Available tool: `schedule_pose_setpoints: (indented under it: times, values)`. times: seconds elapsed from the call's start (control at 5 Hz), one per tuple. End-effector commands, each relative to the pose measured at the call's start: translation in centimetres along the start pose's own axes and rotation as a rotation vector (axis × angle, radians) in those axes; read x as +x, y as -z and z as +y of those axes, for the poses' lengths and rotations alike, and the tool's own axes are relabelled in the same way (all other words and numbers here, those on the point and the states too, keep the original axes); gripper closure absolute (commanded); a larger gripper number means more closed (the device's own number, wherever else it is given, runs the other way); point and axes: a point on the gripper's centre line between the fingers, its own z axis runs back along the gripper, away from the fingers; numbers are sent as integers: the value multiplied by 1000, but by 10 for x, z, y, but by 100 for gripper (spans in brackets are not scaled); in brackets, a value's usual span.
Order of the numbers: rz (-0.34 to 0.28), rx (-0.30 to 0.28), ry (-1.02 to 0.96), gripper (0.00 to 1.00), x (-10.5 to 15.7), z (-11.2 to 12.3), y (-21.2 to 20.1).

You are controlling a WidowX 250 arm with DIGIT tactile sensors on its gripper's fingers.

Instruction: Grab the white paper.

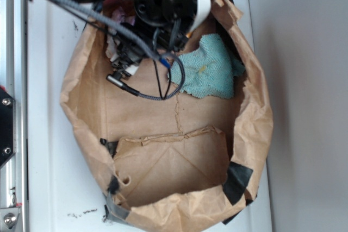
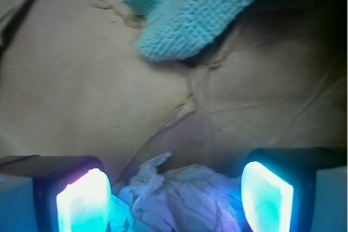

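The white paper (image 2: 185,196), a crumpled wad with grey creases, lies on the brown bag's floor at the bottom of the wrist view. My gripper (image 2: 175,202) is open, its jaws wide apart with one on each side of the wad. The left glowing pad (image 2: 84,202) is close against the paper's edge, and the right pad (image 2: 266,196) is just beside it. In the exterior view the gripper (image 1: 124,61) is low inside the bag at the upper left, and the arm hides most of the paper.
A teal terry cloth (image 1: 209,69) lies right of the gripper and shows at the top of the wrist view (image 2: 196,14). The large brown paper bag (image 1: 261,118) walls everything in, with black tape (image 1: 237,182) on its near corners. Cables (image 1: 163,80) hang from the arm.
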Motion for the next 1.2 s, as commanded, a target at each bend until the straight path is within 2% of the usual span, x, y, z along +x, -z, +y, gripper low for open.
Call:
schedule_pose_setpoints:
  times: [0.0,0.6,0.8,1.0]
  values:
    - [-28,72,33,100,4,-13,-14]
    - [-73,106,27,100,-3,-16,-24]
    - [-121,104,24,100,-8,-16,-34]
    - [-210,35,3,0,-27,0,-68]
